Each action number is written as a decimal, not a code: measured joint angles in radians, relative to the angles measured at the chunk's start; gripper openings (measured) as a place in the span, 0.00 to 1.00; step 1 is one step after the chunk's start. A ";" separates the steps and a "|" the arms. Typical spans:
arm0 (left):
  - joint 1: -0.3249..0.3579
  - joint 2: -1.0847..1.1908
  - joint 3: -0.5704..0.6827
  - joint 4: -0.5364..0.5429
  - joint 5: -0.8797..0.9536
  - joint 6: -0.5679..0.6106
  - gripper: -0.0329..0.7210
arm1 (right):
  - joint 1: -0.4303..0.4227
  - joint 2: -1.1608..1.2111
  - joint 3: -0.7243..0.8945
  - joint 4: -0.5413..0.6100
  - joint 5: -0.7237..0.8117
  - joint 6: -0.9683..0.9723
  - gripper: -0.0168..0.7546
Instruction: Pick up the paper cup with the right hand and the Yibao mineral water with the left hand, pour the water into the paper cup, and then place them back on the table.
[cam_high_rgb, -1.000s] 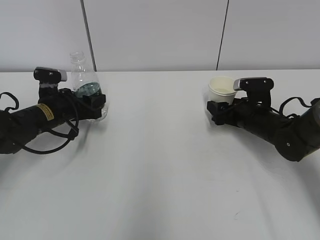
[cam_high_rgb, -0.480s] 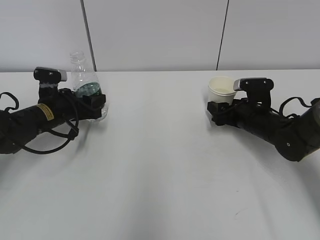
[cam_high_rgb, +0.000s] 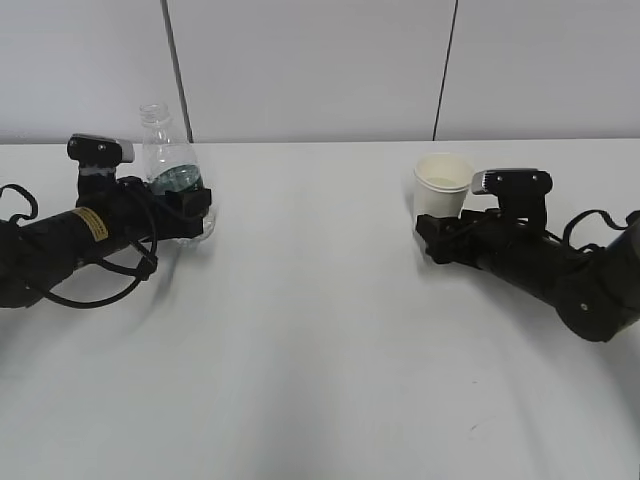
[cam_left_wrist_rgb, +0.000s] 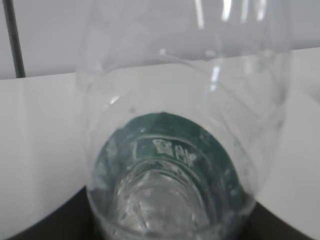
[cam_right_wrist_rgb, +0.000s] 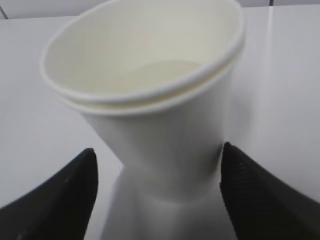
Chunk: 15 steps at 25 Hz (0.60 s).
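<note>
White tabletop (cam_high_rgb: 320, 330) spreads wide under two black arms lying low and well apart. At the left, the left hand (cam_high_rgb: 190, 214) has its forked jaws closed halfway around the lower body of the Yibao mineral water (cam_high_rgb: 172, 178), which stands upright on the table, uncapped, with its clear neck rising above the gripper; the left wrist view shows the bottle (cam_left_wrist_rgb: 185, 150) filling the frame, its dark green label with white text seen through the clear plastic and dark jaw edges at both lower corners. At the right, the paper cup (cam_high_rgb: 441, 186) stands on the table with the right hand (cam_high_rgb: 432, 236) at its base. In the right wrist view the cup (cam_right_wrist_rgb: 155, 115) leans to one side between two ribbed black fingers (cam_right_wrist_rgb: 260, 195): the finger on the right of that view meets the cup's lower wall, while the other stands clear of it with bare table between, so the jaws are spread wide and not clamped on it. A pale surface shows inside the cup.
</note>
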 joint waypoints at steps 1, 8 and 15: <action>0.000 0.000 0.000 0.000 0.000 0.000 0.51 | 0.000 0.000 0.014 0.006 -0.019 0.000 0.79; 0.000 0.000 0.000 0.000 0.000 0.000 0.51 | 0.000 -0.013 0.069 0.022 -0.079 -0.003 0.79; 0.000 0.000 0.000 0.000 0.000 0.000 0.50 | 0.000 -0.101 0.182 0.022 -0.152 -0.012 0.79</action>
